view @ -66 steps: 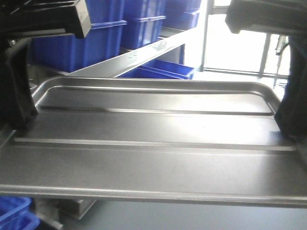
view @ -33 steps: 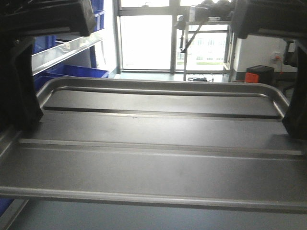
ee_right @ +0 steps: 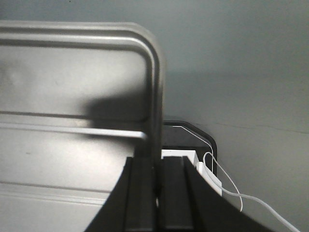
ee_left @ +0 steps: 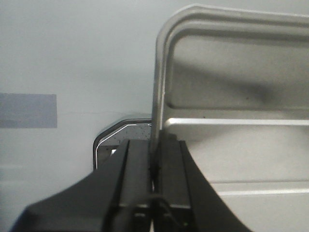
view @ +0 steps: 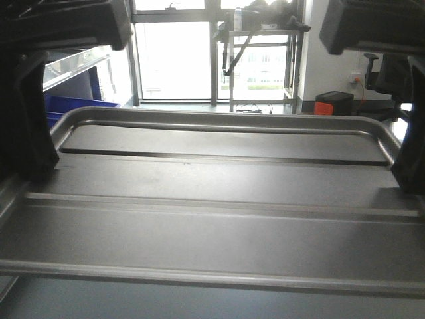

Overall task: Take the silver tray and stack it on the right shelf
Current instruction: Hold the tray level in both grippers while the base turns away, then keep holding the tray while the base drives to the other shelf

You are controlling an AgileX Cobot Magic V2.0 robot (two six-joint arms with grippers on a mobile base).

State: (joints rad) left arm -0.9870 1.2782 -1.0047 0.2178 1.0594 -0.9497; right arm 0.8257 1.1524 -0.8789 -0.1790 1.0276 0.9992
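Observation:
The silver tray [view: 212, 219], shiny steel with two long ridges across its floor, is held level in the air and fills the front view. My left gripper [view: 30, 156] is shut on its left rim, and my right gripper [view: 408, 166] is shut on its right rim. In the left wrist view the black fingers [ee_left: 140, 164] pinch the tray's rim [ee_left: 159, 96], with my gripper [ee_left: 155, 152] closed on it. In the right wrist view my gripper [ee_right: 157, 166] clamps the tray's right rim [ee_right: 154, 87]. No sloping roller shelf shows in any view.
Behind the tray are bright windows [view: 172, 60], a metal-framed stand [view: 262, 40] and an orange-and-black box [view: 332, 103]. A steel shelf rail [view: 73, 66] and a blue bin [view: 80, 103] are at the far left. Grey floor lies below, with a white box and cable [ee_right: 207, 174].
The background has swept leftward: the blue bins and shelf rail have slid to the left edge, and the windows and orange box have come into view. The tray stays gripped at both rims.

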